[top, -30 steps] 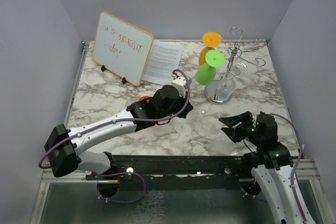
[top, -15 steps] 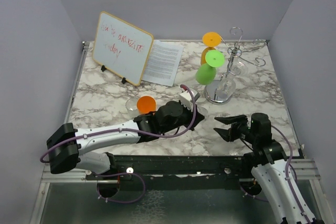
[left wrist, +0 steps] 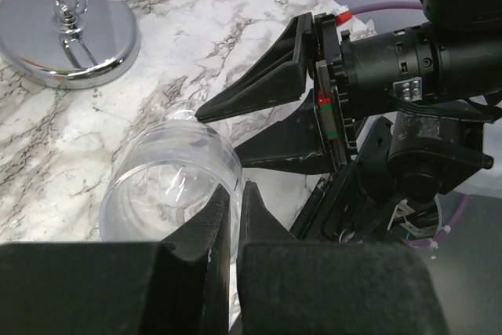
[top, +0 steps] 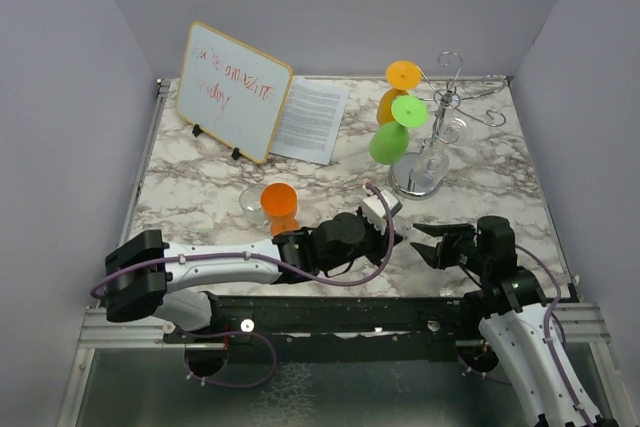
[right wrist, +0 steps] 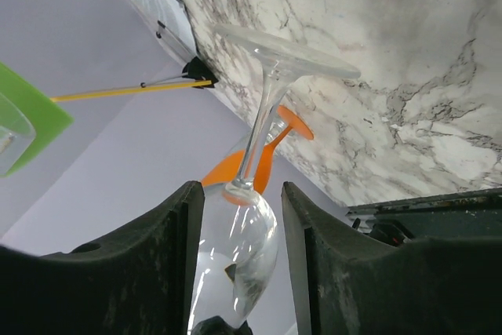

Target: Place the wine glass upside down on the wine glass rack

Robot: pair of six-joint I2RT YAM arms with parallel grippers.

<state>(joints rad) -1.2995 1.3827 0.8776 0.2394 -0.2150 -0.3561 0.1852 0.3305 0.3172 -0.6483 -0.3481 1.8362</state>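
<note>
My left gripper (top: pixel 392 236) is shut on the rim of a clear wine glass (left wrist: pixel 172 186) and holds it sideways near the table's front edge. My right gripper (top: pixel 425 240) is open. In the right wrist view its fingers (right wrist: pixel 169 256) stand on either side of the glass's bowl (right wrist: pixel 243 245), without touching it. The stem and foot (right wrist: pixel 282 49) point away from it. The chrome wine glass rack (top: pixel 447 99) stands at the back right. An orange glass (top: pixel 400 87), a green glass (top: pixel 398 129) and a clear glass (top: pixel 448 139) hang on it. Its disc base also shows in the left wrist view (left wrist: pixel 70 37).
An orange wine glass (top: pixel 278 199) and a clear one (top: pixel 249 196) are on the marble table (top: pixel 200 212) left of centre. A small whiteboard (top: pixel 232 87) and a printed sheet (top: pixel 312 117) are at the back left. Grey walls enclose the table on three sides.
My left arm has swung right and towards the front edge with the clear glass, bringing its bowl between the right gripper's fingers. The orange glass is now uncovered. The right gripper shifted slightly left.
</note>
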